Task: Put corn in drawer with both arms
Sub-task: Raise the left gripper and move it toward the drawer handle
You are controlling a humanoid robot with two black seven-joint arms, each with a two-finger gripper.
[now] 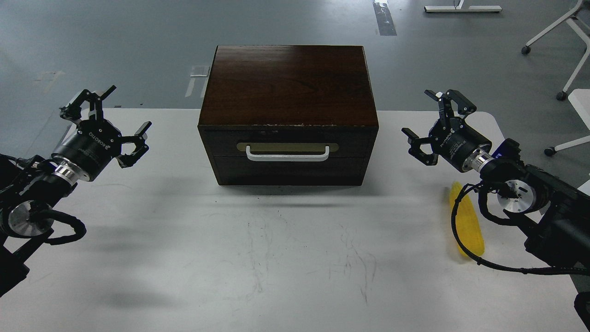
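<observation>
A dark brown wooden cabinet stands at the table's back middle, its single drawer point(288, 159) pushed in, with a white bar handle point(287, 154) on a brass plate. The yellow corn point(468, 221) lies on the table at the right, pointing away from me, partly crossed by a black cable under my right arm. My left gripper point(107, 121) hovers left of the cabinet, fingers spread, holding nothing. To the right of the cabinet my right gripper point(435, 122) is raised above and behind the corn, open and empty.
The white table point(276, 258) carries scuff marks in front of the cabinet. Beyond it is grey floor with tape marks; white chair legs on castors point(560, 94) stand at the far right.
</observation>
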